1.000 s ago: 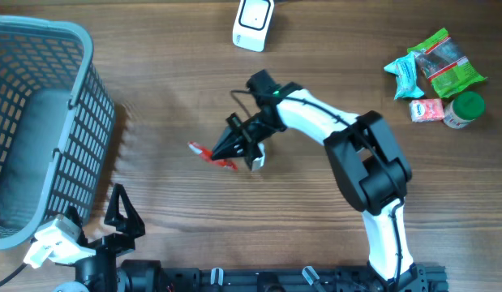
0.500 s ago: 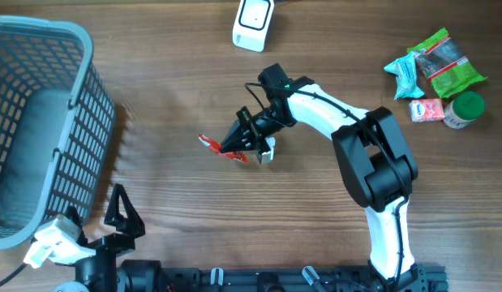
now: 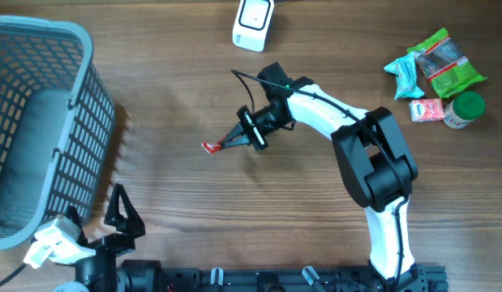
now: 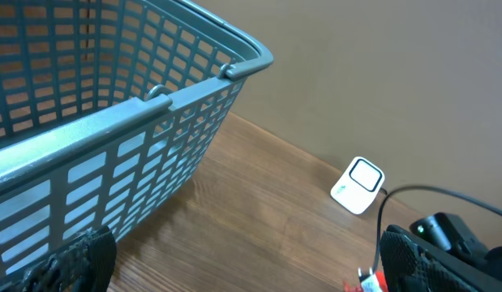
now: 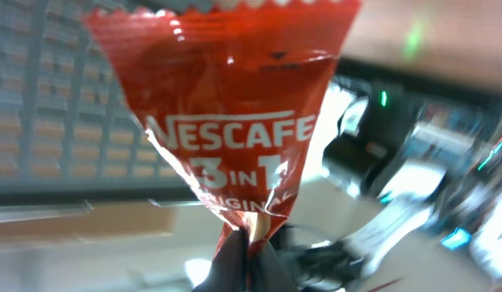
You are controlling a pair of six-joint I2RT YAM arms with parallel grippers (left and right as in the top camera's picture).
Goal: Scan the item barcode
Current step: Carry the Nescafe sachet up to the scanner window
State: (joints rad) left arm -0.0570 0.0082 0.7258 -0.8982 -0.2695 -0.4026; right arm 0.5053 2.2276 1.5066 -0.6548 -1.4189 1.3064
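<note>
The item is a red Nescafe 3-in-1 sachet (image 3: 212,147). My right gripper (image 3: 233,141) is shut on one end of it and holds it out to the left, above the middle of the table. In the right wrist view the sachet (image 5: 226,122) fills the frame with its printed face toward the camera, pinched at the bottom by the right gripper (image 5: 252,253). No barcode shows on that face. The white scanner (image 3: 253,15) lies at the far edge, also visible as the scanner (image 4: 358,185). My left gripper (image 3: 121,215) rests open and empty at the near left.
A large grey basket (image 3: 88,89) stands at the left, close to my left gripper. At the far right lie green and teal snack packs (image 3: 433,69), a pink pack (image 3: 426,110) and a green-lidded bottle (image 3: 464,109). A black cable loops near the right wrist.
My right wrist has turned and drawn back up toward the scanner side. The sachet has gone from lying flat to edge-on, pointing left. The left arm has not moved.
</note>
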